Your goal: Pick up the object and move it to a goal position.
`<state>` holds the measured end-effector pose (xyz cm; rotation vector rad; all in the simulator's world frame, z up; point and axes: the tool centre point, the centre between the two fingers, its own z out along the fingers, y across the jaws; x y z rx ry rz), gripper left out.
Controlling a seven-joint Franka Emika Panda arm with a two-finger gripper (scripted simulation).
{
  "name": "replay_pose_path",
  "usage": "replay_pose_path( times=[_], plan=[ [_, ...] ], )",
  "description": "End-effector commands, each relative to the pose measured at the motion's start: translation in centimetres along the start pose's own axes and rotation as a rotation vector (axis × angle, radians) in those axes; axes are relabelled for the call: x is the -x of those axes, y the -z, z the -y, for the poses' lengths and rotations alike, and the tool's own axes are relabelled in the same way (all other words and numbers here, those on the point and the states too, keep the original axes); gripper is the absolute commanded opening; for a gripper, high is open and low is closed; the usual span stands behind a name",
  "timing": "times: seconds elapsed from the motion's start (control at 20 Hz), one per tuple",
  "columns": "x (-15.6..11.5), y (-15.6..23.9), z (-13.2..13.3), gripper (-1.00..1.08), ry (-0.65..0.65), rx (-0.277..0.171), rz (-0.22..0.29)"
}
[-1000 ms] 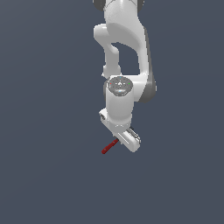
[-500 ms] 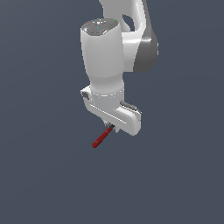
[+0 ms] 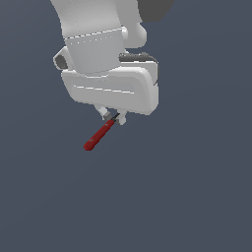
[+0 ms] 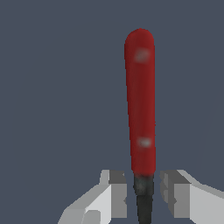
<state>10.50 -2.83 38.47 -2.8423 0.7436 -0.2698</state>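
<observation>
The hand (image 3: 114,117) is clamped on the black neck of the little red-handled fork tool (image 3: 99,135), so the handle juts out free beyond the fingertips (image 4: 114,192). Gripped at the dark end, it hangs clear of the surface (image 3: 197,197).

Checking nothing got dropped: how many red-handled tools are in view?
1. The red-handled tool sits between the fingertips of the gripper, its dark end pinched and its handle sticking out. The arm may hide others.
</observation>
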Motion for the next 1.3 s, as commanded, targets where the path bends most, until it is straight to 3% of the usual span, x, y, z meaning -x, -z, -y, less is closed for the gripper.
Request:
replay_pose_path(
  times=[0.0,0.55,1.25],
  plan=[
    [-0.8,2.6,0.2,-1.00,0.037,-0.018,-0.003],
    [-2.8,8.8,0.6,-1.00,0.122,-0.065,-0.010],
    [-3.3,10.0,0.7,-1.00,0.137,-0.074,-0.010]
  ],
)
